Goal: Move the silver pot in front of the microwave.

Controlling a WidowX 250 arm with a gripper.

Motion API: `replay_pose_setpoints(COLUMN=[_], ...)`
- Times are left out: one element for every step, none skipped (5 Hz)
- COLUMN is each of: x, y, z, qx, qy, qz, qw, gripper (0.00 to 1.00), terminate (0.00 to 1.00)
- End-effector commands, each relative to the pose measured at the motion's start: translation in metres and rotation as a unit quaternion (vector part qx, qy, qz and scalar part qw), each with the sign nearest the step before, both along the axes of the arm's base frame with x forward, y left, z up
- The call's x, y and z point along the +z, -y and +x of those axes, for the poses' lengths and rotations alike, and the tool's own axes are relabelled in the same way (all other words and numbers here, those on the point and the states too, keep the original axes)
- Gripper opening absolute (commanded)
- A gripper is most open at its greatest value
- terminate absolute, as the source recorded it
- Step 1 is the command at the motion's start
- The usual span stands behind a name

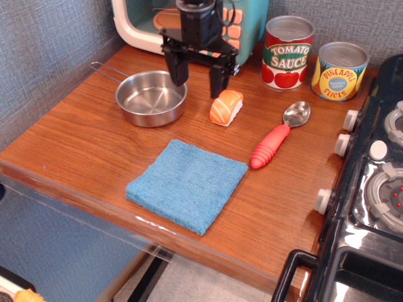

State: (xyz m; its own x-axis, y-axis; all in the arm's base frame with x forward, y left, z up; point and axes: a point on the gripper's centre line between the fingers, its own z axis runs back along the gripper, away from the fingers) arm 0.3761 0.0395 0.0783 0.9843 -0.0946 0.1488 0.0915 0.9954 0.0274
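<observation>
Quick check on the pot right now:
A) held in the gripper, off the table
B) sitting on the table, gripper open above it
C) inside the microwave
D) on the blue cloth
B: the pot sits flat on the table in front of the microwave, and the gripper hangs above its right edge with fingers spread, holding nothing.

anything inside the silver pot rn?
Nothing: the silver pot shows a bare steel floor. The open gripper hangs above its right rim; one finger covers a bit of the far rim.
</observation>
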Motion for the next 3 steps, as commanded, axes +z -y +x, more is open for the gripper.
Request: replay_pose_setpoints(x=[0.0244,0.0244,0.0244], y=[-0.0014,-0.0014,-0.0014], z=[-0.0063,-0.0063,-0.0063], qx=[-0.017,-0.017,-0.017], qy=[0.024,0.024,0.024], qz=[0.014,0.014,0.014], qw=[0.9995,0.9995,0.9995], gripper=[1.00,1.00,1.00], terminate=[0.00,0.00,1.00])
